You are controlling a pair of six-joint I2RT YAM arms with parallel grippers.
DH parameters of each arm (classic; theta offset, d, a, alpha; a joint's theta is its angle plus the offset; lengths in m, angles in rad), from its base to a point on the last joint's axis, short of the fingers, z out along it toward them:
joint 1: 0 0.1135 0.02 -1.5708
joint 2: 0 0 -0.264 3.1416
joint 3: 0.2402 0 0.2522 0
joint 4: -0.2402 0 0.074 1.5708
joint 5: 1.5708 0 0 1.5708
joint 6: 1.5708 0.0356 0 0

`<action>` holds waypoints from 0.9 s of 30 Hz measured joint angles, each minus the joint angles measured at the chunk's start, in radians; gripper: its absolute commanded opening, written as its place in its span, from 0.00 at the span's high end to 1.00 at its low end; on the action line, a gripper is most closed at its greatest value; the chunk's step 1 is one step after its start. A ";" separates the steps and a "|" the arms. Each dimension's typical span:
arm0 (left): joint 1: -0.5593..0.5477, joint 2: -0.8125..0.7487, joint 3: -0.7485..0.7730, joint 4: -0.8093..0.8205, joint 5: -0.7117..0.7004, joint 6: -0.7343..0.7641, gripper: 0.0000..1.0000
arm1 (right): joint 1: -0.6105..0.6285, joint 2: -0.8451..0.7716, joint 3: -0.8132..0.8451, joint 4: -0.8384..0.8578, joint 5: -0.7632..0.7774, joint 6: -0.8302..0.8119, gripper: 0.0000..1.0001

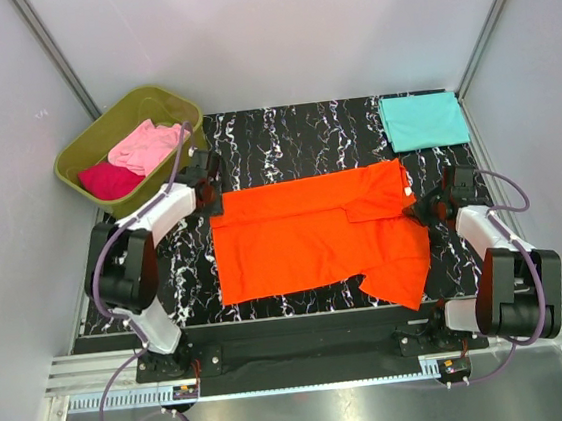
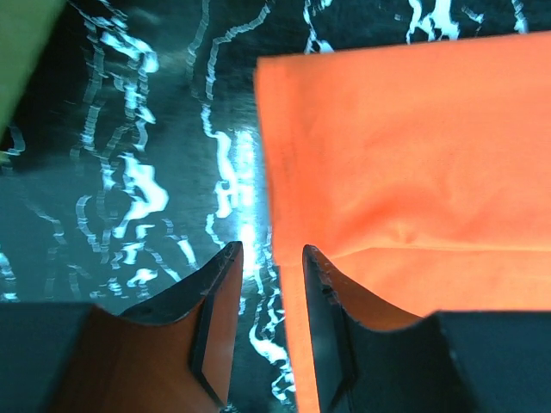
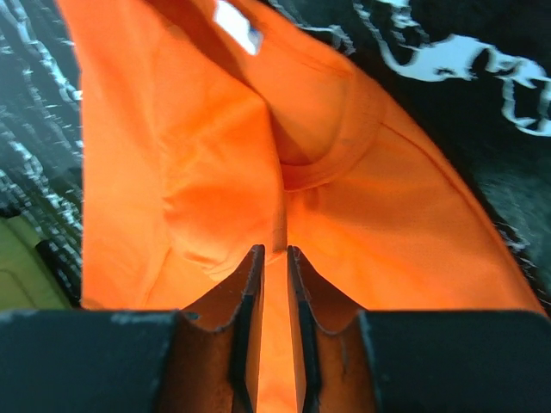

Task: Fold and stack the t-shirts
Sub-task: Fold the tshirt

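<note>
The orange t-shirt (image 1: 314, 237) lies spread on the black marbled mat, its collar end to the right and one sleeve hanging toward the front edge. My left gripper (image 1: 211, 193) is at its left hem. In the left wrist view this gripper (image 2: 271, 251) is open, with the hem edge of the orange t-shirt (image 2: 405, 155) running between the fingers. My right gripper (image 1: 416, 206) is at the collar. In the right wrist view it (image 3: 275, 249) stands slightly open over the orange t-shirt (image 3: 189, 172), a raised crease just ahead of its tips. A folded teal t-shirt (image 1: 422, 120) lies back right.
An olive-green tub (image 1: 93, 140) stands off the mat's back left corner and holds the light pink t-shirt (image 1: 148, 144) and the magenta t-shirt (image 1: 112, 178). Grey walls close in left, right and behind. The mat (image 1: 293, 129) ends just past the shirts.
</note>
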 measured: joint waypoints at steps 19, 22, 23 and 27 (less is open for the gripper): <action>-0.003 0.057 0.120 0.006 0.282 -0.043 0.52 | -0.007 0.180 0.346 -0.185 0.010 -0.237 0.50; -0.006 0.123 0.180 0.038 0.346 -0.042 0.52 | -0.028 0.349 0.480 -0.163 -0.132 -0.350 0.49; -0.006 0.154 0.200 0.043 0.365 -0.042 0.52 | -0.039 0.389 0.501 -0.153 -0.169 -0.378 0.49; -0.006 0.267 0.240 0.059 0.413 -0.043 0.52 | -0.077 0.490 0.537 -0.158 -0.262 -0.470 0.48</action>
